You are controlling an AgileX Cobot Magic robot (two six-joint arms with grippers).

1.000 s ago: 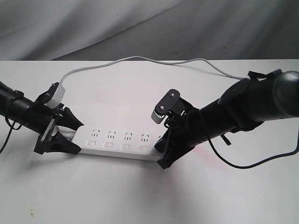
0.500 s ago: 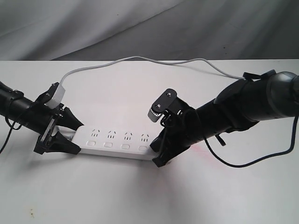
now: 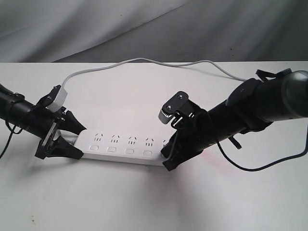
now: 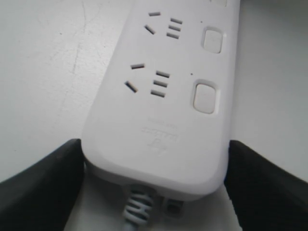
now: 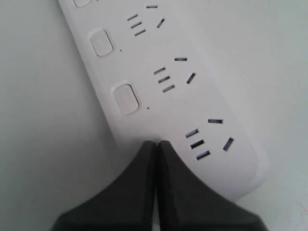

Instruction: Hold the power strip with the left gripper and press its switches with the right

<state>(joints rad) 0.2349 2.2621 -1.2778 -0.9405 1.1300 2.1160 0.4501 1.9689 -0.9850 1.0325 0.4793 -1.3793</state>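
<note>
The white power strip (image 3: 120,144) lies flat on the table, its grey-white cord (image 3: 144,60) looping away behind. My left gripper (image 3: 81,142) is shut on the cord end; in the left wrist view its black fingers (image 4: 45,185) press both long sides of the strip (image 4: 163,120). My right gripper (image 3: 166,161) is shut, fingers together. Its tips (image 5: 156,144) rest on the strip (image 5: 192,101) where the end switch sits, hiding it. The neighbouring switches (image 5: 125,98) show unpressed beside their sockets. Four switches (image 3: 119,150) are visible in the exterior view.
A white table (image 3: 144,202) carries everything, with a grey cloth backdrop (image 3: 144,29) behind. A loose black cable (image 3: 260,166) hangs from the right arm onto the table. The right arm's silver knob (image 3: 168,115) sits above the strip's right end.
The right gripper shifted slightly left along the strip half a second ago, then came back right over the end. The left gripper and strip have not moved.
</note>
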